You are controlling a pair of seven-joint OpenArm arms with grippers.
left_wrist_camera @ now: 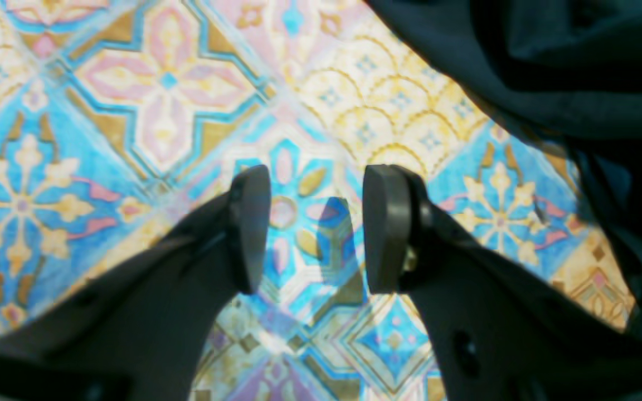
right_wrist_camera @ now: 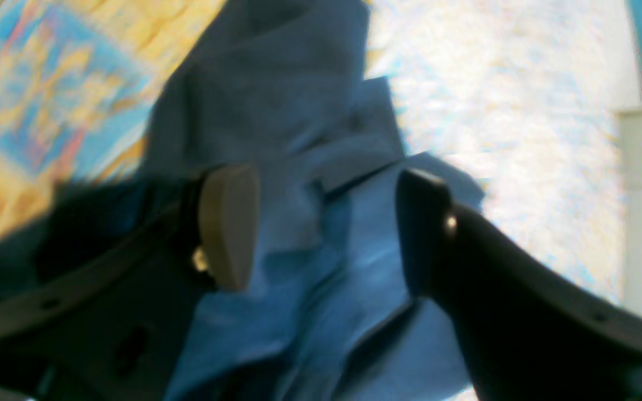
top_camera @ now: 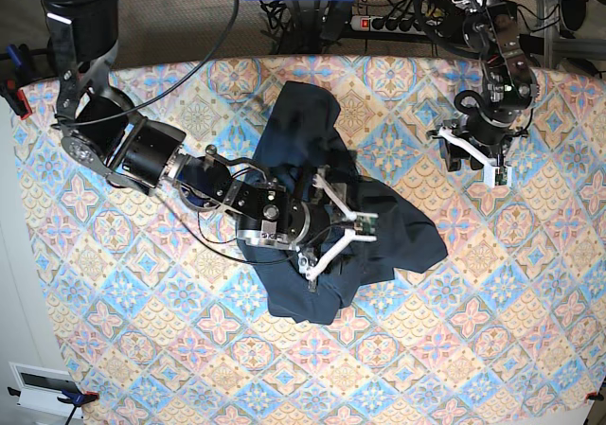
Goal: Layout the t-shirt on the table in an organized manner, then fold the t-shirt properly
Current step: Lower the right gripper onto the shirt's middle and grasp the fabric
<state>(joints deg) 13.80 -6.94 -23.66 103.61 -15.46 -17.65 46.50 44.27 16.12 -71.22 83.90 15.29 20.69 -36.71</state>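
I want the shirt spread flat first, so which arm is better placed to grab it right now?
The right. The right gripper is open directly over the crumpled t-shirt, fabric showing between its fingers. The left gripper is also open but hangs over bare table, off to the shirt's side, so it would probably have to travel first.

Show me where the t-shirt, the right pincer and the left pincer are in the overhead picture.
t-shirt (top_camera: 398, 224): base view, on the flat dark cloth at its right side.
right pincer (top_camera: 333, 219): base view, midway between its spread white fingertips, over the shirt.
left pincer (top_camera: 473, 158): base view, between its fingertips, above the patterned cloth.
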